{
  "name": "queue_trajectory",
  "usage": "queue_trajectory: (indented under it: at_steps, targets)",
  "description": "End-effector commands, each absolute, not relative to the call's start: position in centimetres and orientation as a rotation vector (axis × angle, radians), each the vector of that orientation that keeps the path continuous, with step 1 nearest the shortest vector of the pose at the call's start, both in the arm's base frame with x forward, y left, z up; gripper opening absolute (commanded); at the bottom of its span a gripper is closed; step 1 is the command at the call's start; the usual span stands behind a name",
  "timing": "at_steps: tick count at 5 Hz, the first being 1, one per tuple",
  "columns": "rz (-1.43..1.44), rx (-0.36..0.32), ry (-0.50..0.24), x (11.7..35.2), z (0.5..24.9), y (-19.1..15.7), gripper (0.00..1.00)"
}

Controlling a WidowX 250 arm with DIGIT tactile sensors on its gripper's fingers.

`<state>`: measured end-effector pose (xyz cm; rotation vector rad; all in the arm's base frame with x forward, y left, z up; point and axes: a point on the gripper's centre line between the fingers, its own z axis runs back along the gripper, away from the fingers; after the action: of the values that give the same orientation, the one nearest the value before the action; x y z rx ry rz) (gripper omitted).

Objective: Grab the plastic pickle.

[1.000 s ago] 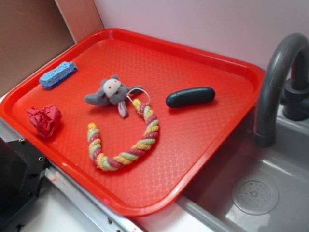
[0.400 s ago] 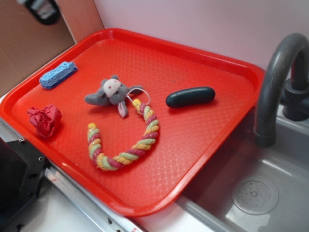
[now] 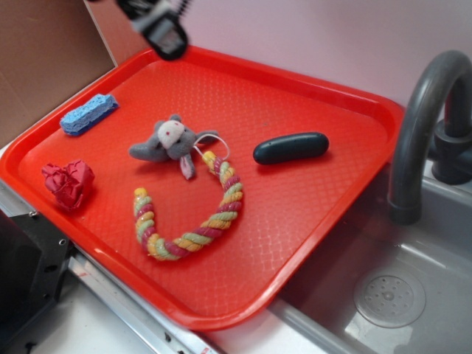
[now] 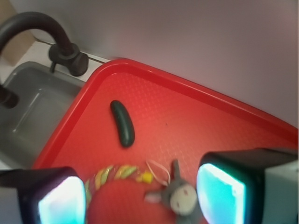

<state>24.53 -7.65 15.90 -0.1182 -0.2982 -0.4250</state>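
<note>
- Plastic pickle [image 3: 290, 148] is lying alone on the red tray [image 3: 310, 243], well off at four o'clock from the jaws, long axis running roughly three-to-nine.
- Gripper [image 4: 140, 196] is hanging wide open, holding nothing.

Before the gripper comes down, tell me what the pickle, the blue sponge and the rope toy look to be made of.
The plastic pickle looks like hard, smooth plastic: dark green with a glossy highlight along its top. The blue sponge looks like porous cellulose or foam, matte, with a rough, pitted surface. The rope toy appears to be twisted cotton-like cord in pastel strands, soft and fuzzy, though the fibre itself cannot be confirmed.
</note>
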Motion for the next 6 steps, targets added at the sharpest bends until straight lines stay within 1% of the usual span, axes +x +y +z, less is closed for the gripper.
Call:
queue_trajectory:
  at_steps: [1, 2, 3, 4, 5, 6]
  targets:
    - [-0.503, -0.141, -0.244, 28.5, 12.4, -11.3, 1.00]
    - [-0.582, -0.110, -0.136, 29.9, 8.3, -13.1, 1.00]
    - [-0.582, -0.104, -0.079, 30.1, 6.2, -13.1, 1.00]
    - [-0.604, -0.095, -0.031, 30.2, 4.5, -12.5, 1.00]
    - [-0.602, -0.074, 0.008, 29.8, 3.7, -12.7, 1.00]
    - [-0.589, -0.022, 0.052, 29.8, 2.8, -12.7, 1.00]
